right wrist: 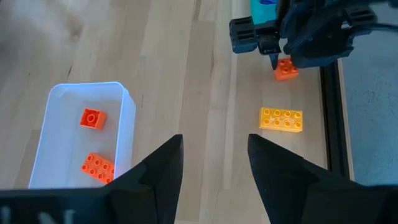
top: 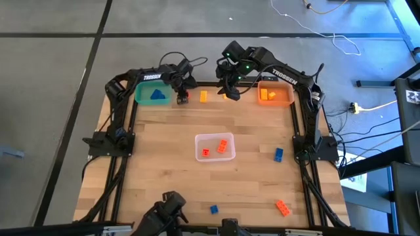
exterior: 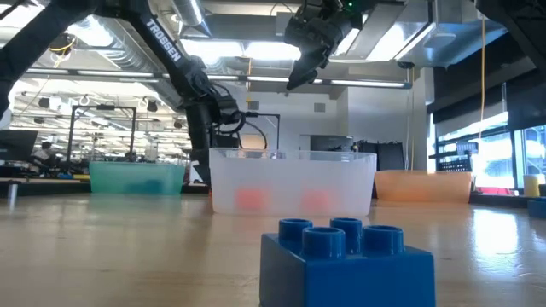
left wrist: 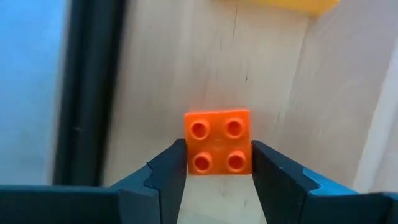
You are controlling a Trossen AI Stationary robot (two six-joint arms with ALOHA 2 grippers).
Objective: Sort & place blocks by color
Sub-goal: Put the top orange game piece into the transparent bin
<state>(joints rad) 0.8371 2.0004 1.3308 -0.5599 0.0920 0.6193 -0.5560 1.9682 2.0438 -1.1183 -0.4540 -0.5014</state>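
Sorting stood partly done: bins held some blocks; left end effector (left wrist: 219,163) clasped a red-orange brick (left wrist: 218,142); right end effector (right wrist: 214,163) hovered unclenched, several strays remaining.

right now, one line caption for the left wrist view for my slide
Left gripper closes around a red-orange four-stud block on the wooden table.

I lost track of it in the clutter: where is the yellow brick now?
In the high view the yellow brick lies at the table's far edge, between the left gripper, which is closing on a red-orange brick, and the right gripper.
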